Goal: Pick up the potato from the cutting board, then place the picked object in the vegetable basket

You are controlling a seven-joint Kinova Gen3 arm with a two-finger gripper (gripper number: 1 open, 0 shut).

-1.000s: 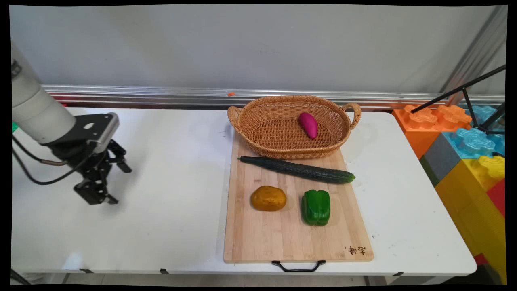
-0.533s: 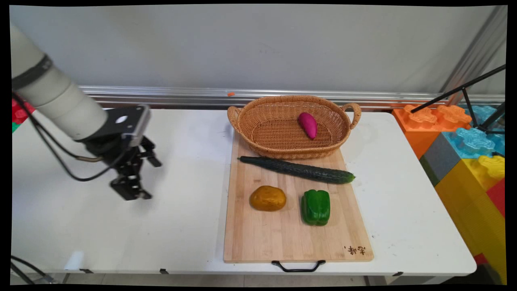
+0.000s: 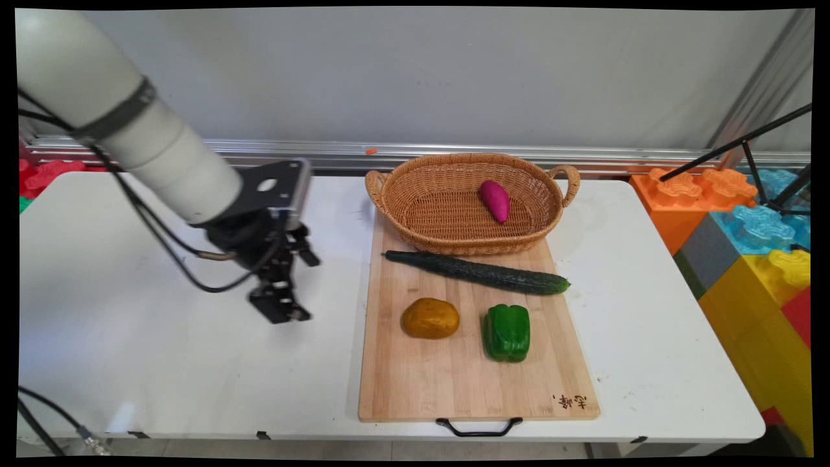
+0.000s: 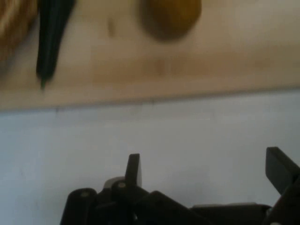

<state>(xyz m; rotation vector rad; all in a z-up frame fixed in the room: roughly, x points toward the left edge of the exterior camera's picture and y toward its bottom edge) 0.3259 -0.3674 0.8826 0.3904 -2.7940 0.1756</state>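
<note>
My gripper [image 3: 283, 312] hangs open and empty well above the white table [image 3: 162, 363], a short way left of the wooden cutting board [image 3: 454, 383]. On the board lie a brownish-yellow potato [image 3: 430, 318], a green bell pepper [image 3: 506, 332] and a long dark cucumber [image 3: 480, 273]. A wicker basket [image 3: 415, 194] at the board's far end holds a purple sweet potato [image 3: 495, 200]. In the hand view the gripper [image 4: 206, 166] is over bare table, with the board's edge [image 4: 187, 70], the potato [image 4: 171, 16] and the cucumber's tip [image 4: 51, 33] ahead.
Large plastic building blocks [image 3: 746, 227] in orange, blue and yellow stand off the table's right end, with a black tripod leg [image 3: 746, 139] over them. Red blocks [image 3: 45, 172] show at the far left. Black cables [image 3: 162, 253] hang under the arm.
The arm has carried the gripper steadily rightward across the table toward the cutting board. The vegetables, board and basket have not moved.
</note>
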